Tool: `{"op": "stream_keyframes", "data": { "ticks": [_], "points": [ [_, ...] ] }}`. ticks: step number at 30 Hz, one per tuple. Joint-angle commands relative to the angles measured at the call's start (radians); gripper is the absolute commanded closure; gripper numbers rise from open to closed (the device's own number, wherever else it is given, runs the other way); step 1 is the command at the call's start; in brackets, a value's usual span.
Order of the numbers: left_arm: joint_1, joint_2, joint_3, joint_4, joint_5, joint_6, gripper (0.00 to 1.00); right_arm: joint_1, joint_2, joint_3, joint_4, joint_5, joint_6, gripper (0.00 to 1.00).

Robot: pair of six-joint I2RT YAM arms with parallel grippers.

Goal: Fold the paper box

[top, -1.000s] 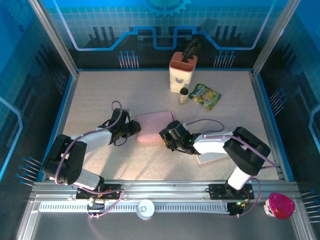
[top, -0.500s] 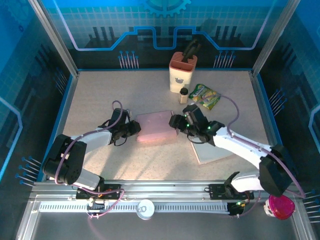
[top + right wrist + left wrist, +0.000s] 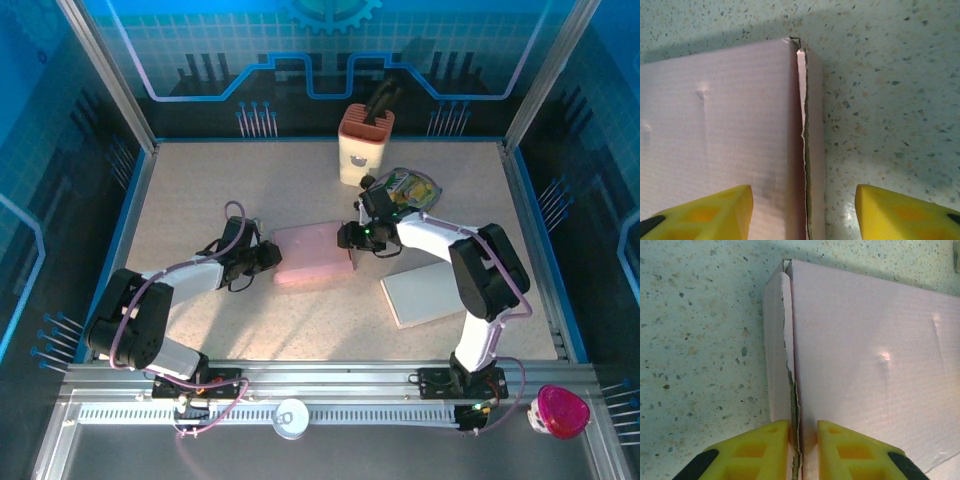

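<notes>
The left gripper (image 3: 803,437) pinches the left side wall of the pink paper box (image 3: 312,254), anchoring it mid tabletop (image 3: 230,190), while the right gripper (image 3: 804,200) straddles the opposite wall, jaws apart, positioned to clamp it.

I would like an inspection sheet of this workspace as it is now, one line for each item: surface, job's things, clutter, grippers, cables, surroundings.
Surface: speckled table, no spills seen.
Job's things: pink paper box lies mid-table between the grippers.
Clutter: flat white board, cream holder, snack bag; pink container near the front rail.
Grippers: left gripper pinched on the box's left edge; right gripper open astride its right edge.
Cables: purple cable loops over the left arm; no snag seen.
Surroundings: metal frame, blue panels.
</notes>
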Motion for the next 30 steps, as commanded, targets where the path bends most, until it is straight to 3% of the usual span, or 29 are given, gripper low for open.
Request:
{"op": "stream_keyframes", "data": {
  "ticks": [1,9,18,30],
  "points": [
    [0.006,-0.007,-0.003,-0.024,-0.003,0.032,0.79,-0.004,0.029,0.046,-0.026,-0.066,-0.046,0.47],
    [0.006,0.007,-0.011,-0.01,0.019,0.032,0.78,0.02,0.056,0.029,-0.027,-0.073,-0.037,0.58],
    [0.006,0.002,-0.029,-0.04,0.007,0.033,0.74,0.043,0.061,0.002,-0.054,0.031,-0.034,0.63],
    [0.006,-0.01,-0.025,-0.042,0.029,0.031,0.75,0.056,0.037,-0.006,-0.046,0.001,-0.037,0.66]
  ]
}}
